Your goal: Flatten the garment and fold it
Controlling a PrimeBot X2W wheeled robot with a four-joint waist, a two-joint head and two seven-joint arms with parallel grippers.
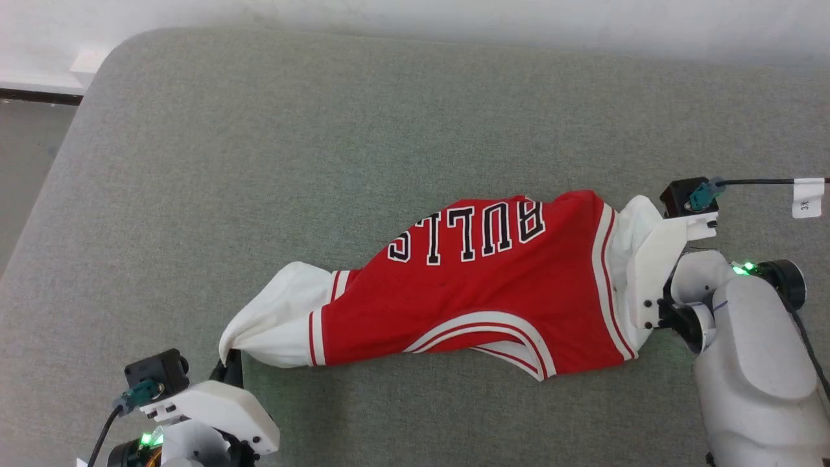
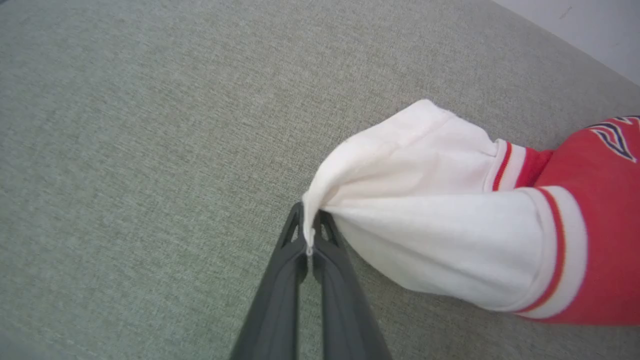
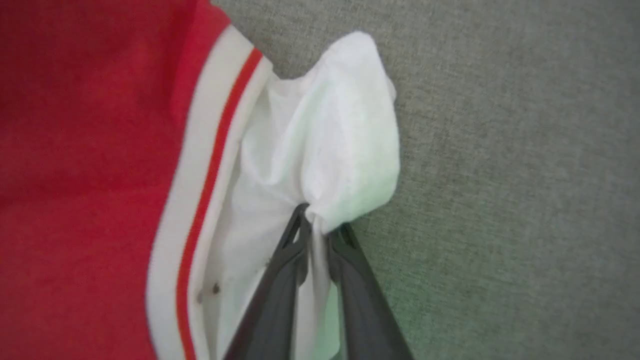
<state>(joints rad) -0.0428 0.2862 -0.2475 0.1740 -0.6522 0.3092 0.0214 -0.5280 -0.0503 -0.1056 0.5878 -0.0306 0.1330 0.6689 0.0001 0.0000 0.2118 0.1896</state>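
Note:
The garment [image 1: 480,298], a red jersey with black "BULLS" lettering and striped trim, lies stretched across the grey cushion. White inner fabric sticks out at both ends. My left gripper [image 1: 228,358] is shut on the white fabric at the lower left end; in the left wrist view the left gripper [image 2: 310,232] pinches a thin fold of the garment [image 2: 450,240]. At the right end, my right gripper [image 3: 317,225] is closing on bunched white fabric of the garment [image 3: 325,140]; in the head view its white wrist mount hides the fingers.
The grey upholstered surface [image 1: 324,143] spreads wide behind and in front of the jersey. Its rounded left edge [image 1: 58,168] drops to the floor, and a pale wall runs along the back. A black cable with a white tag [image 1: 807,198] hangs at the right.

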